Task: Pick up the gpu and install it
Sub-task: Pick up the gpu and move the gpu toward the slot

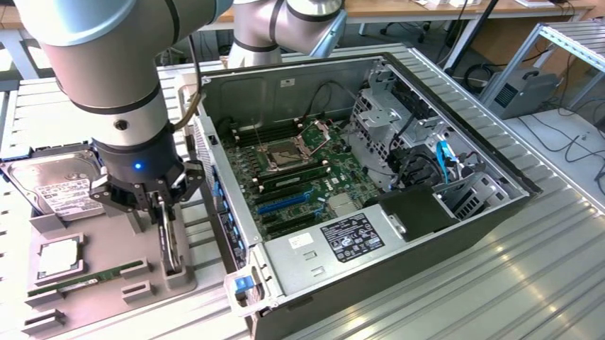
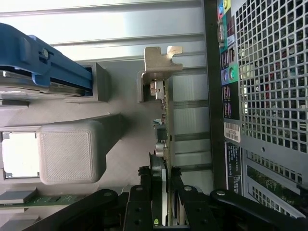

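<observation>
Ribbed metal worktop (image 1: 529, 269) carries a grey fixture tray (image 1: 109, 239) where the gpu (image 1: 168, 244) stands on edge beside the open computer case (image 1: 312, 301). The pincer (image 1: 159, 207) pinches its upper edge. Likely light, stiff and fragile; bare board edges suit gripping best.

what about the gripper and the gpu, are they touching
touching. the wrist view shows the gripper closed on the gpu, its jaws pressed against both faces of the edge-on card with no gap.
</observation>
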